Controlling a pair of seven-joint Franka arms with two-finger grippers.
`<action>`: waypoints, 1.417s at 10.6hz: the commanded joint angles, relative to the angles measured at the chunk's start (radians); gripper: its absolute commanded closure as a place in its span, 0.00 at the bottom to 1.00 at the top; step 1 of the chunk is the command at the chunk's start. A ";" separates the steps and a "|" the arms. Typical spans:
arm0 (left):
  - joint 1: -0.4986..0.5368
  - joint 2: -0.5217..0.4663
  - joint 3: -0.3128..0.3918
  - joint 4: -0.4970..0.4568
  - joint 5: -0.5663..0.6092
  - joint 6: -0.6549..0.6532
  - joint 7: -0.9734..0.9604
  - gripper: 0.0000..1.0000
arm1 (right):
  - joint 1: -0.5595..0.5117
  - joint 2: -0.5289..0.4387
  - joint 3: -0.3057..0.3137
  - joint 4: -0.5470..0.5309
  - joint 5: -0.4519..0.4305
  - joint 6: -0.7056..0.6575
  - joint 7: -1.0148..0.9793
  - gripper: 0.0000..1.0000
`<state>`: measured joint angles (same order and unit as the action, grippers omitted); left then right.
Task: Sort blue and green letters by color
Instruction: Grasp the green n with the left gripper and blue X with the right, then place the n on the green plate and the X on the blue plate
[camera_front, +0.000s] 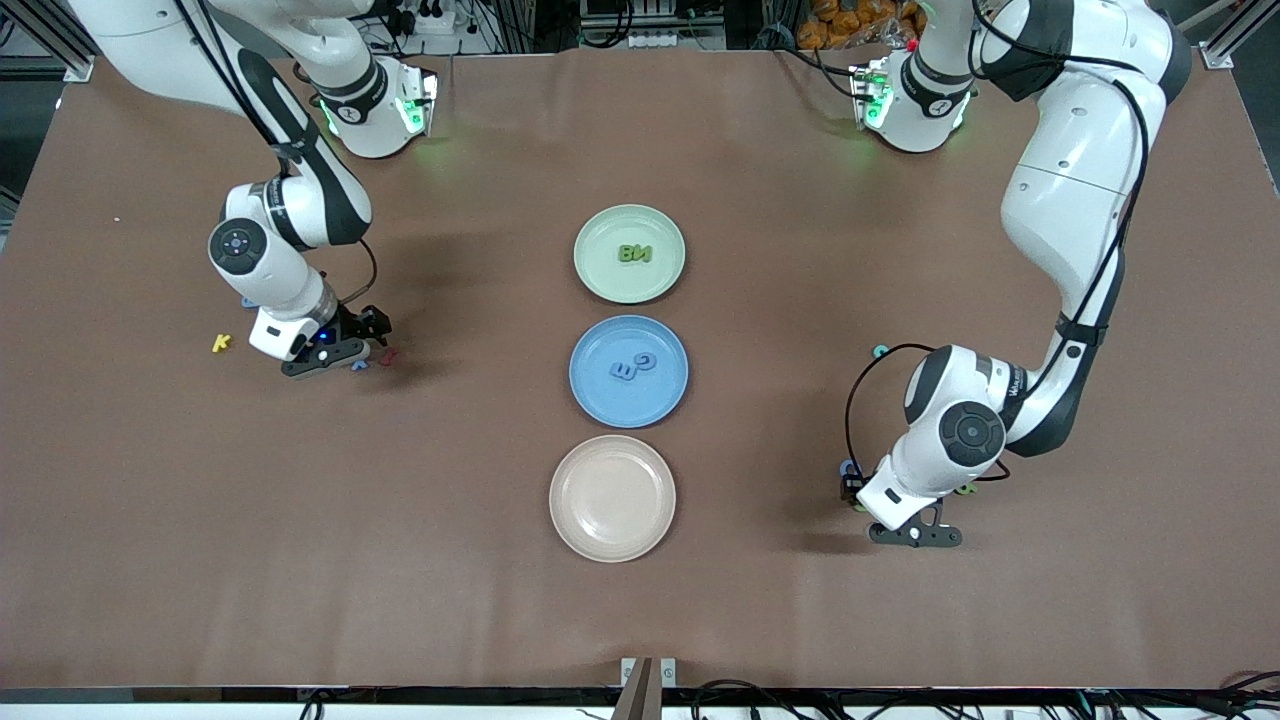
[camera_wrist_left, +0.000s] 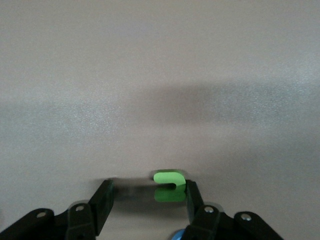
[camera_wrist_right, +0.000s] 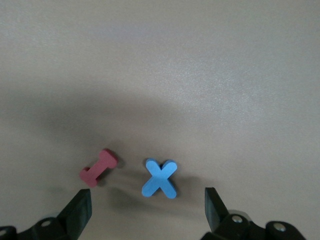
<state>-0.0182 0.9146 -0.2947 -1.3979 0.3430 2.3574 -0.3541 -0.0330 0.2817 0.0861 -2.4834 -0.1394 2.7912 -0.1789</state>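
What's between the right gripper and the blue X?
Nothing visible. The blue X lies on the table between the open fingers of the right gripper. The red piece lies beside the X, apart from it, also between the fingers, so it could get caught too.

Even bright overhead light; soft shadows; wrist views slightly blurred.

Robot lab: two bench-mounted arms
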 joint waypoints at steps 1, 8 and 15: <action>-0.005 0.030 -0.001 0.043 0.019 0.000 0.007 0.35 | -0.044 0.027 0.021 -0.005 -0.042 0.039 -0.007 0.00; -0.017 0.015 -0.001 0.042 0.016 -0.010 -0.003 1.00 | -0.050 0.059 0.020 0.012 -0.071 0.076 -0.007 0.63; -0.014 -0.111 -0.134 0.039 -0.047 -0.271 -0.098 1.00 | -0.062 0.012 0.011 0.057 -0.059 0.027 0.007 0.82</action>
<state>-0.0332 0.8479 -0.3604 -1.3413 0.3184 2.1650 -0.3679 -0.0706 0.3232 0.0910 -2.4603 -0.1826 2.8554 -0.1837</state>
